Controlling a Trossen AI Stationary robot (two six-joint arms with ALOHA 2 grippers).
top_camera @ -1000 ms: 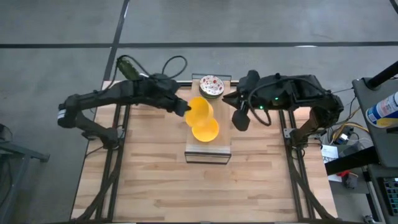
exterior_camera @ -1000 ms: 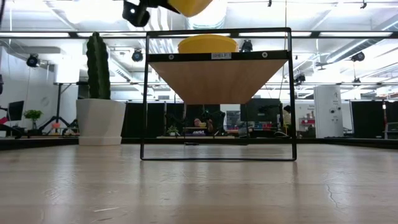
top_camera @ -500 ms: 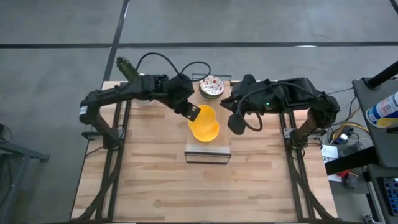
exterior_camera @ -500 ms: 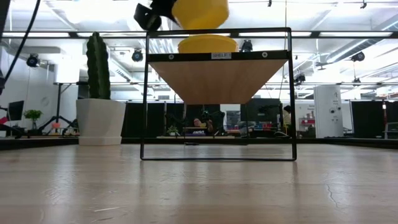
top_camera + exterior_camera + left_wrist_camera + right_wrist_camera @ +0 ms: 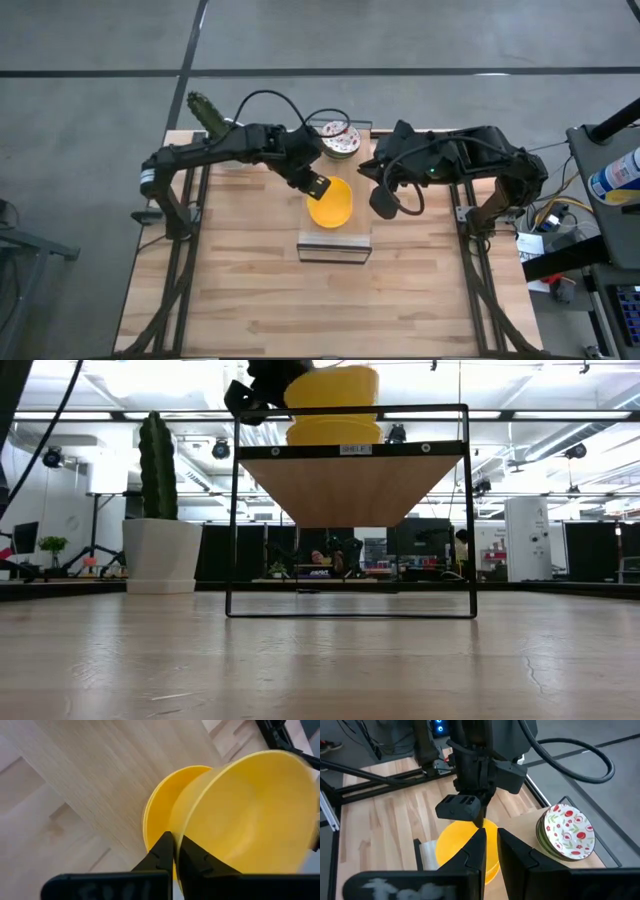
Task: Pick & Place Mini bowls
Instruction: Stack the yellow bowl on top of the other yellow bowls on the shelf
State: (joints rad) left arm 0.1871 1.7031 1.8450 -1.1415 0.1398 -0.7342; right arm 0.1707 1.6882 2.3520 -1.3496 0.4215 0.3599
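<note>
My left gripper (image 5: 318, 186) is shut on a plain yellow mini bowl (image 5: 332, 385) over the wooden shelf top (image 5: 335, 240). A second yellow bowl (image 5: 335, 431) sits on the shelf right below it and shows under the held bowl in the left wrist view (image 5: 160, 805). A stack of white floral bowls (image 5: 340, 138) sits at the shelf's far end. My right gripper (image 5: 384, 203) hangs shut and empty just right of the shelf. My left gripper pinches the held bowl's rim (image 5: 179, 827) on its left side, one finger (image 5: 162, 852) outside the wall and one inside. The fingers slant down from the far left. The bowl is upright, directly over the lower bowl; whether they touch, I cannot tell.
A green cactus in a white planter (image 5: 160, 520) stands at the table's far left corner. The black-framed shelf (image 5: 350, 510) stands mid-table, with bare wooden table (image 5: 330, 310) toward the near edge. Cables trail from both arms.
My left gripper has carried the yellow bowl down and toward the table's right, from beside the shelf bowl to directly above it. The held bowl has turned from tipped to upright and now sits close over the lower yellow bowl.
</note>
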